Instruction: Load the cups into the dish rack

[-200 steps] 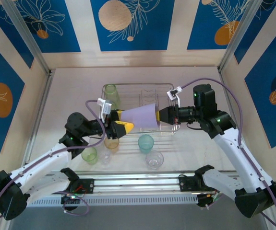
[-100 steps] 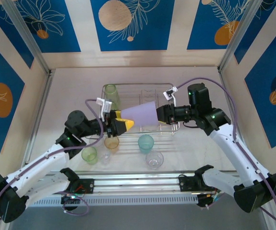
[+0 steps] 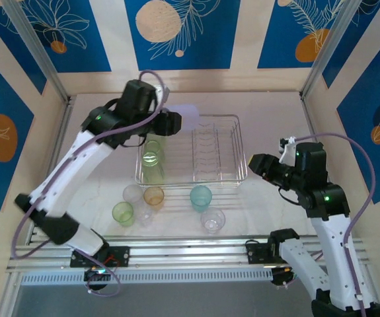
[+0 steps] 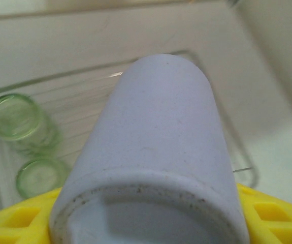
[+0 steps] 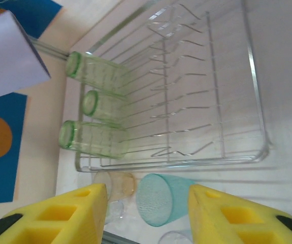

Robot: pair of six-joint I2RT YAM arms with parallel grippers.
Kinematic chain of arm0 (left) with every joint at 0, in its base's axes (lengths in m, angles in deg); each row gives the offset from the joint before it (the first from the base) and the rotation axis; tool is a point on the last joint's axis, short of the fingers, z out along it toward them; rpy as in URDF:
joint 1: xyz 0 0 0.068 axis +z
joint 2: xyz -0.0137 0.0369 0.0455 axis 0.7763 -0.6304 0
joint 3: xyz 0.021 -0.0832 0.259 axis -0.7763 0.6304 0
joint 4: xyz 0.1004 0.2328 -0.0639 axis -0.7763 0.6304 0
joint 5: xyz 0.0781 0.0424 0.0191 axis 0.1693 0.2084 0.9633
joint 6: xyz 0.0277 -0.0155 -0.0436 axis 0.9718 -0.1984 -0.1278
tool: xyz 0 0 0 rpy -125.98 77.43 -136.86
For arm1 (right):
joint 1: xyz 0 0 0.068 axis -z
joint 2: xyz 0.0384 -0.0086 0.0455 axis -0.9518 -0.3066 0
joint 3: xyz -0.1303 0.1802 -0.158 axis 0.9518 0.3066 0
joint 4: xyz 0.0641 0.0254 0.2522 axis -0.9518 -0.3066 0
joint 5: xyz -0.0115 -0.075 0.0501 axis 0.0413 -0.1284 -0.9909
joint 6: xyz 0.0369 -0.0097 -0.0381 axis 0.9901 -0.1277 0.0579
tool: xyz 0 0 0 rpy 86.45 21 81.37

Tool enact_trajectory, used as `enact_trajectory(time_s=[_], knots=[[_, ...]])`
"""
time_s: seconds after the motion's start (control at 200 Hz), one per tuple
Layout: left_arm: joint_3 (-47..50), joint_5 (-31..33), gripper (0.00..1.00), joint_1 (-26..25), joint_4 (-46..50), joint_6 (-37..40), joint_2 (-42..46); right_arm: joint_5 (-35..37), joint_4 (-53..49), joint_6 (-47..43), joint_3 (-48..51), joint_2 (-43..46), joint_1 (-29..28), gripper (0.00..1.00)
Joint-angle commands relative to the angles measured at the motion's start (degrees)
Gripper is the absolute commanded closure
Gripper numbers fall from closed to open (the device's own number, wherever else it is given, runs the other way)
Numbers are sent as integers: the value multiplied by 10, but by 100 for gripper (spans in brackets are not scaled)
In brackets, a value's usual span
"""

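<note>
Left pincer [image 3: 176,121] pinches the lilac cup [image 4: 156,137], held sideways above the rack's [image 3: 240,155] far left corner. Right pincer [image 3: 256,164] hangs spread and empty, just right of the rack. Three green cups [image 5: 92,140] lie along the rack's left side. The step in hand looks like placing the lilac one. Next it needs lowering into a free gap beside the green cups, then release. Amber cup [image 3: 153,196], teal cup [image 3: 201,197] and others wait in front of the rack.
</note>
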Motion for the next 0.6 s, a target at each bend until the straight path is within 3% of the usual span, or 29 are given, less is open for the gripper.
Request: enact_trajectory(time_s=[0.0,0.115,0.25,0.45,0.595], knots=[[-89,95,100,-4,148,67,-81,-10,-33,0,24,-1,15,54],[-179,127,100,-4,185,108,-173,-16,-37,4,53,17,17,57],[-256,119,100,-5,204,135,-254,-20,-39,9,88,43,18,58],[-297,144,100,-3,204,147,-325,-37,-32,23,117,55,18,58],[-307,129,100,-2,196,155,-363,-37,-27,24,120,54,18,58]])
